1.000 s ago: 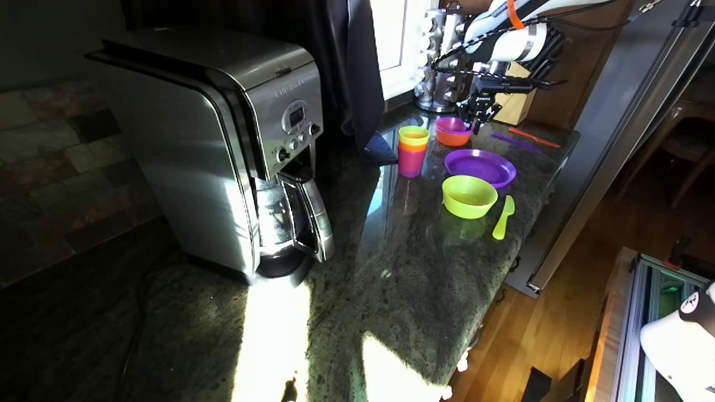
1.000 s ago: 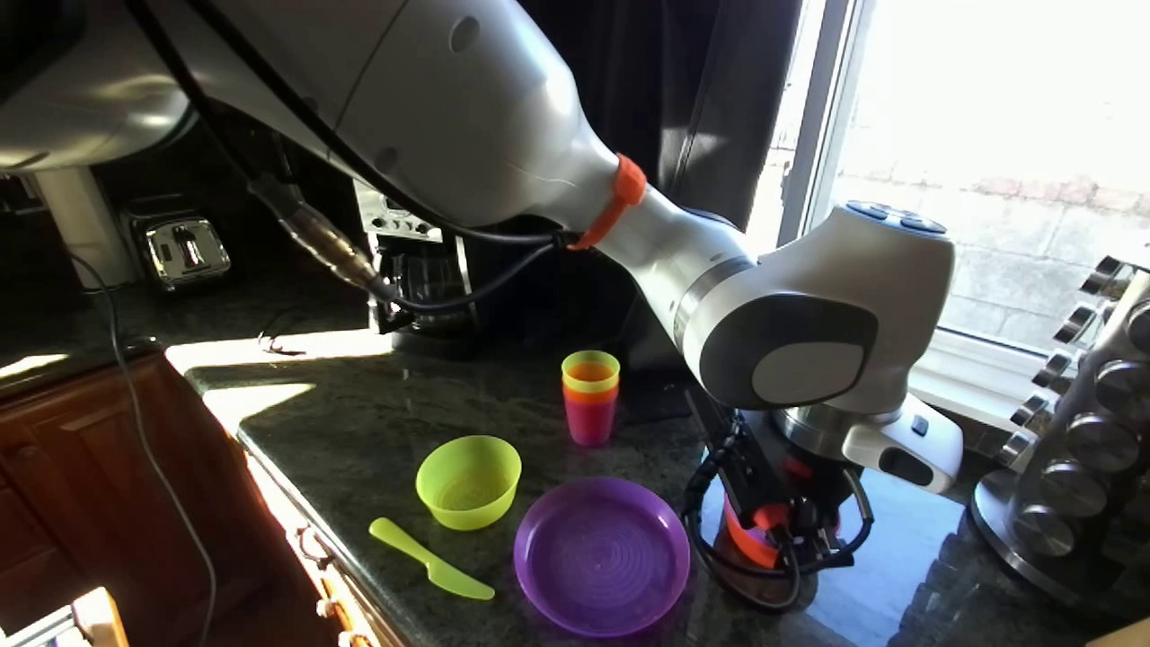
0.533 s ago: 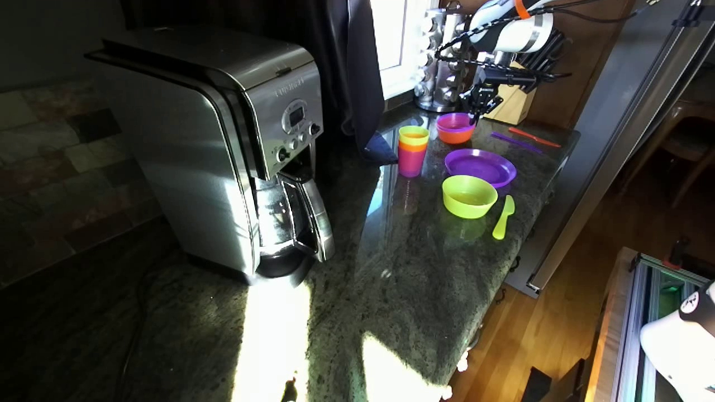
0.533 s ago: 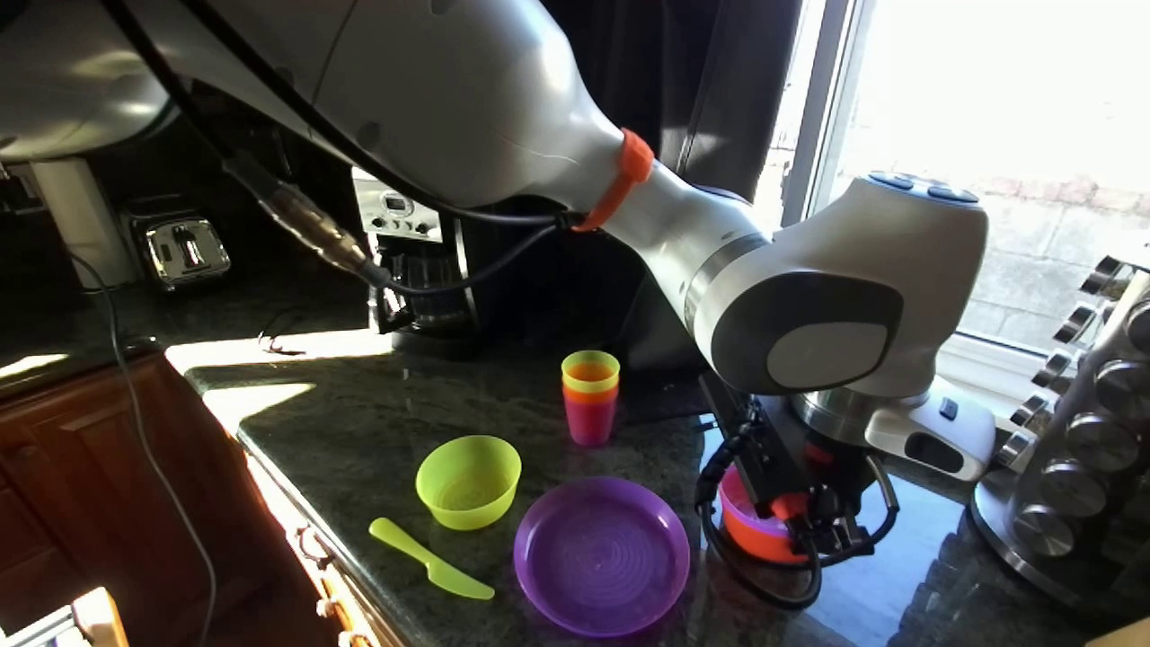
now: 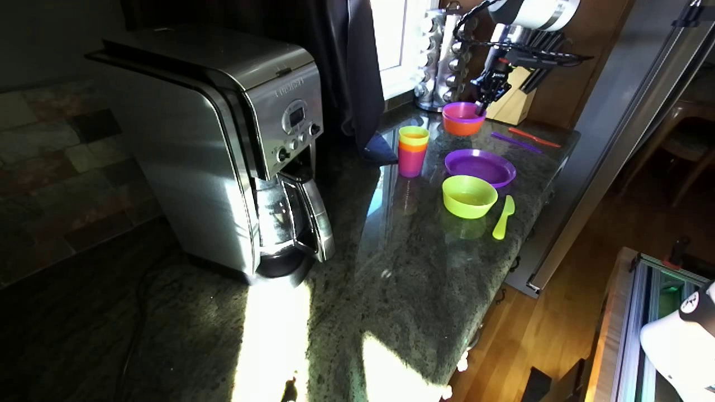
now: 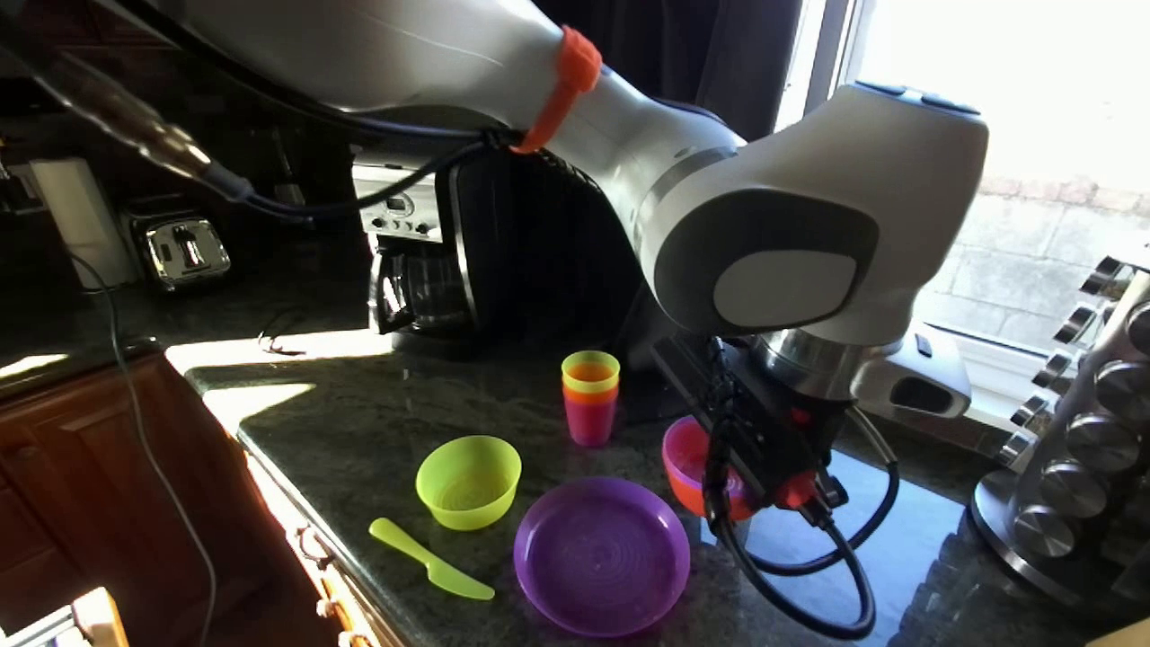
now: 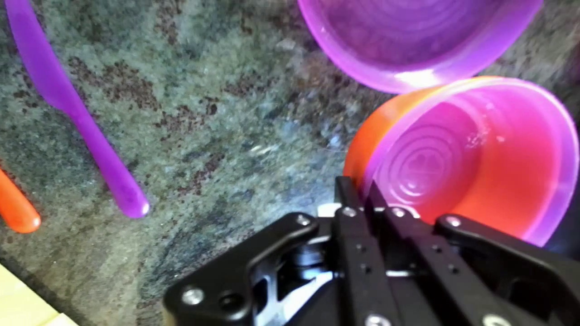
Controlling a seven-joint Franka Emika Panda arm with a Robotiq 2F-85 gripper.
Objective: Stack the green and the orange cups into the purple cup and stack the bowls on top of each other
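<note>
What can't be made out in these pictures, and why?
Purple cup: interior hidden in both exterior views by the nested orange cup.
Orange bowl: right side hidden in an exterior view by wrist hardware.
Purple plate: cut off by the wrist view's top edge.
Coffee maker display: too small to read in both exterior views.

Window (image 6: 1060, 108): we saw it blown out to white in one exterior view, daylight coming through.
Surface (image 5: 413, 262): we had hard-edged sun patches burned white on dark stone.
Coffee maker (image 5: 220, 162): we caught bright glare down its metal side.
Tiled wall (image 5: 50, 156): we lost much of it to deep shadow.
Wrist view: we got clear light, slight blur and a white glint on the purple plate (image 7: 419, 36).
</note>
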